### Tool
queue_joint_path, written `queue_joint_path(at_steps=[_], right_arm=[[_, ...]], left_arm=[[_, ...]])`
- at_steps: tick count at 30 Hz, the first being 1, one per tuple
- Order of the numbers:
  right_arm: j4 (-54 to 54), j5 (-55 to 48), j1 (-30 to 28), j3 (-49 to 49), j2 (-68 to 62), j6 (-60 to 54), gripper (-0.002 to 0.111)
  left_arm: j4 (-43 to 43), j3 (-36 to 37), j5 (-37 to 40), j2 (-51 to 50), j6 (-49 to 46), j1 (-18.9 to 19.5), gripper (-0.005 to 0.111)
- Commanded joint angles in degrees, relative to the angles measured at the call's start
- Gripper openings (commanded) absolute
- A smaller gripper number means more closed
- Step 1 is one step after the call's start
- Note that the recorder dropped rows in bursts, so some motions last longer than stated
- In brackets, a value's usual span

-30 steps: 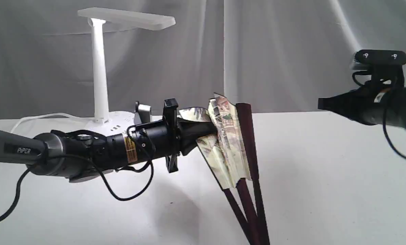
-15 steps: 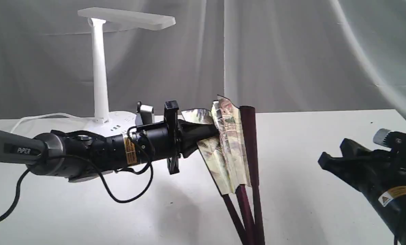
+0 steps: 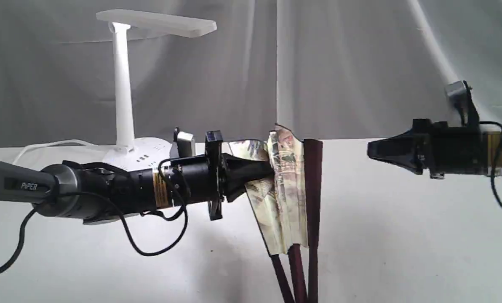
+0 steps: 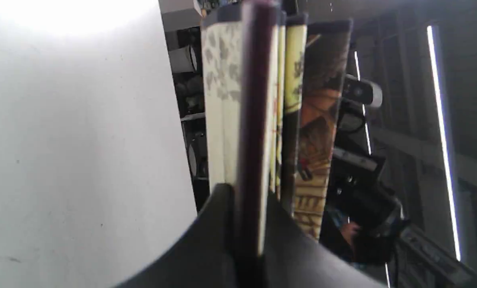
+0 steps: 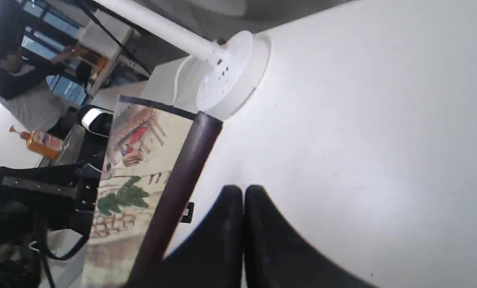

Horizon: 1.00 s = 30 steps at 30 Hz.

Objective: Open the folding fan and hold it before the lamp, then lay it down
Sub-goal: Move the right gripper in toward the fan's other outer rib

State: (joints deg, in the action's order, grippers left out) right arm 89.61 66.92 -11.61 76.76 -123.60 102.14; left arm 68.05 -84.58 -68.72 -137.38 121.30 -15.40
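Observation:
The folding fan point(image 3: 284, 185) stands upright and only partly spread over the table, its maroon ribs running down out of the exterior view. My left gripper point(image 3: 264, 173) is shut on one maroon outer rib point(image 4: 254, 120), which shows between its dark fingers point(image 4: 218, 224). The other outer rib point(image 3: 313, 189) hangs free on the fan's right side. My right gripper point(image 3: 369, 151) is shut and empty, level with the fan and a short way right of it, pointing at it. The white lamp point(image 3: 122, 84) stands at the back left, behind my left arm. In the right wrist view the free rib point(image 5: 178, 180) lies close beside my shut right gripper point(image 5: 243, 192).
The lamp's round base point(image 5: 232, 76) and white cord point(image 3: 53, 145) sit on the white table point(image 3: 402, 235). A grey curtain point(image 3: 360, 63) hangs behind. Beyond the table there is a person point(image 5: 10, 80) and an orange bottle point(image 5: 40, 144).
The right arm dropped low to the table, then rose to fan height with its gripper pointing left. The fan, still in the left gripper, swung nearer upright and shifted slightly right.

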Motion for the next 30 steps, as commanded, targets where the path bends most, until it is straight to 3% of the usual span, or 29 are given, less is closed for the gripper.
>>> queue_joint_path(at_steps=[1, 8, 10, 14, 17, 19, 24, 30], right_arm=[[10.34, 3.05, -1.74, 6.98, -1.51, 15.84, 0.0], [10.34, 3.05, 2.7, 7.98, -4.49, 16.7, 0.0], [10.34, 3.05, 4.91, 7.98, -5.21, 16.5, 0.005], [8.67, 3.05, 8.2, 7.98, -5.48, 16.5, 0.03], [5.61, 3.05, 9.17, 7.98, -5.48, 16.9, 0.056], [2.44, 3.05, 9.52, 7.98, -5.48, 17.08, 0.064], [-1.22, 3.05, 9.63, 7.98, -5.48, 17.39, 0.067], [5.78, 3.05, 9.4, 7.98, -5.48, 17.39, 0.067]], left_arm=[[2.41, -0.04, -1.24, 0.61, 1.23, 0.16, 0.0], [-1.12, -0.04, -1.24, 0.61, 1.23, 0.16, 0.0], [-2.37, -0.04, -1.24, 0.61, 1.23, 0.16, 0.0], [-2.87, -0.04, -1.24, 0.61, 1.23, 0.16, 0.0], [-5.13, -0.04, -1.24, 0.61, 1.23, 0.16, 0.0], [-6.44, -0.04, -1.24, 0.61, 1.23, 0.16, 0.0], [-8.61, -0.04, -1.24, 0.61, 1.23, 0.25, 0.0], [-8.28, -0.04, 0.86, 0.61, 1.23, 0.65, 0.0]])
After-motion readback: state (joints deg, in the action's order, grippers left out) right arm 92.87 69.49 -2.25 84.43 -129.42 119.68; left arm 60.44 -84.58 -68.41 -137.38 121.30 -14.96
